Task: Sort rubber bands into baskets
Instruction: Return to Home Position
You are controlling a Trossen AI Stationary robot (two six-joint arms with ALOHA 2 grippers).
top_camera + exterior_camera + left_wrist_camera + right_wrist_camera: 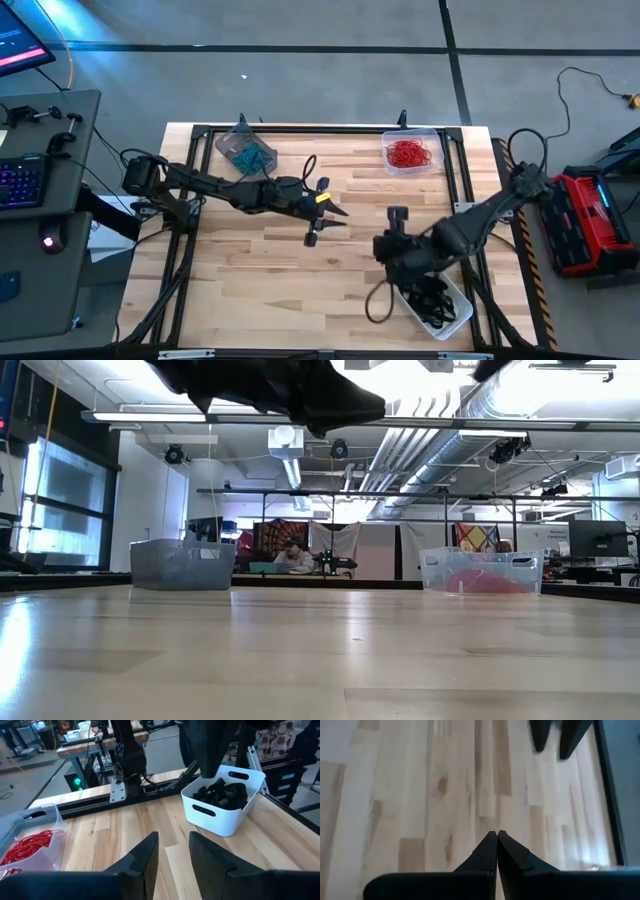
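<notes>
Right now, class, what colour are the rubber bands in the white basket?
The rubber bands are black; left wrist view shows them best.

Left arm (230, 190): stretched out from its base toward the right arm, elbow a little bent.
Left gripper (172, 840): the two fingers stand apart, empty.
Right arm (480, 215): bent, reaching toward the left arm.
Right gripper (496, 837): fingers pressed together at the tips, empty, pointing down; apart from the left one.
</notes>
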